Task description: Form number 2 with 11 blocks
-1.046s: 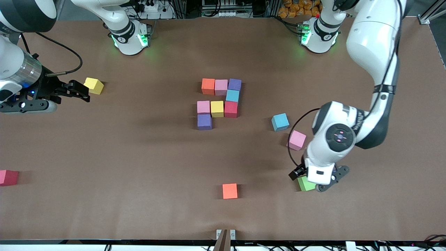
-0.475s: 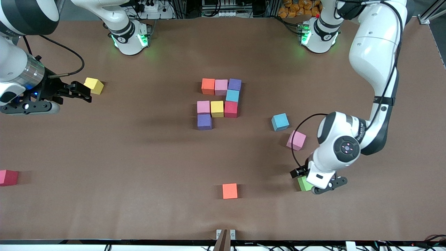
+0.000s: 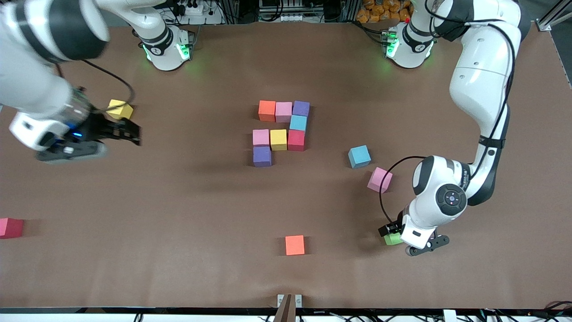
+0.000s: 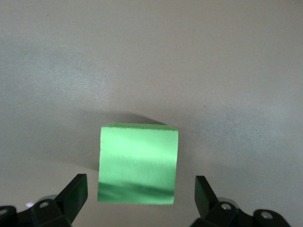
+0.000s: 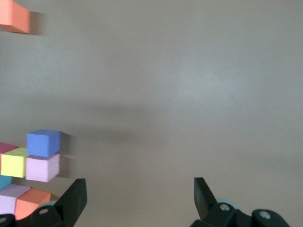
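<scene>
Eight blocks stand together mid-table as part of the number 2 (image 3: 281, 129): an orange, pink and purple row, a light blue block, a pink, yellow and red row, and a purple block (image 3: 262, 156). My left gripper (image 3: 398, 239) is open and low around the green block (image 3: 390, 240). In the left wrist view the green block (image 4: 138, 163) lies between the fingers (image 4: 75, 195) with a gap on each side. My right gripper (image 3: 133, 134) is open and empty over the table beside a loose yellow block (image 3: 119, 108). The right wrist view shows its gripper (image 5: 137, 196) with bare table between the fingers.
Loose blocks: light blue (image 3: 359, 156) and pink (image 3: 380, 180) toward the left arm's end, orange (image 3: 295, 245) near the front edge, and red (image 3: 10, 227) at the right arm's end. The right wrist view shows the clustered blocks (image 5: 43, 143) and a loose orange block (image 5: 14, 16).
My left gripper has shifted and now stands around the green block. My right arm has swung toward the table's middle, away from the yellow block.
</scene>
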`<state>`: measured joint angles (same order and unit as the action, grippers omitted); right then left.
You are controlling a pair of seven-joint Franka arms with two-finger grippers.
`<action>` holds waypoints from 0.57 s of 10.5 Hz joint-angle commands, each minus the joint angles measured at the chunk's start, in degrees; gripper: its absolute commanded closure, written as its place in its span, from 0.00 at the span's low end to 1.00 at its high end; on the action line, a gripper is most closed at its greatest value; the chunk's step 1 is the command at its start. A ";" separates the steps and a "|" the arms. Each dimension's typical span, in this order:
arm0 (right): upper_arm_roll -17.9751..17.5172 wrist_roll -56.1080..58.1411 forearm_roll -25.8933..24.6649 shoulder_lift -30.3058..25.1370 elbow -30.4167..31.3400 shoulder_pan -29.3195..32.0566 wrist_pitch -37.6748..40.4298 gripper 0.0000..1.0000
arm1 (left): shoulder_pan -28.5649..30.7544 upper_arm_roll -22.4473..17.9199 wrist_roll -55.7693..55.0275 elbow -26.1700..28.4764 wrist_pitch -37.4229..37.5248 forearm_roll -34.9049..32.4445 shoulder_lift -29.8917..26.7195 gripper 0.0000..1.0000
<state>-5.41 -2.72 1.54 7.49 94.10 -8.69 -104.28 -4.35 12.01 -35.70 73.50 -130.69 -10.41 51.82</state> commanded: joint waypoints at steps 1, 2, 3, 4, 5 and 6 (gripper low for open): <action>-0.83 -0.36 -0.31 4.70 -0.67 -3.51 -8.70 0.00 | -0.92 -1.55 0.19 -0.91 -2.01 1.27 1.17 0.00; -0.83 -0.44 -0.23 6.72 -0.76 -5.27 -12.93 0.00 | -0.84 -1.64 0.28 -0.91 -3.85 1.19 1.96 0.00; -0.83 -0.62 -0.14 9.01 -0.94 -6.94 -16.71 0.00 | -0.84 -1.73 0.28 -0.91 -4.57 1.10 2.23 0.00; -0.83 -1.14 -0.49 10.94 -1.02 -8.61 -20.75 0.00 | -0.84 -1.73 0.28 -0.91 -4.66 1.19 2.32 0.00; -0.75 -1.32 -0.58 13.75 -1.29 -10.36 -25.93 0.00 | -0.75 -1.64 -0.24 -0.82 -4.66 1.19 2.49 0.19; -0.57 -1.41 -0.58 16.99 -2.42 -11.60 -32.16 0.00 | -0.57 -1.64 -1.81 -0.73 -4.58 1.36 2.41 0.97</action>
<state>-6.21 -3.07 1.53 20.09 94.22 -18.70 -130.90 -4.53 10.98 -36.35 73.48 -134.89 -10.41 53.93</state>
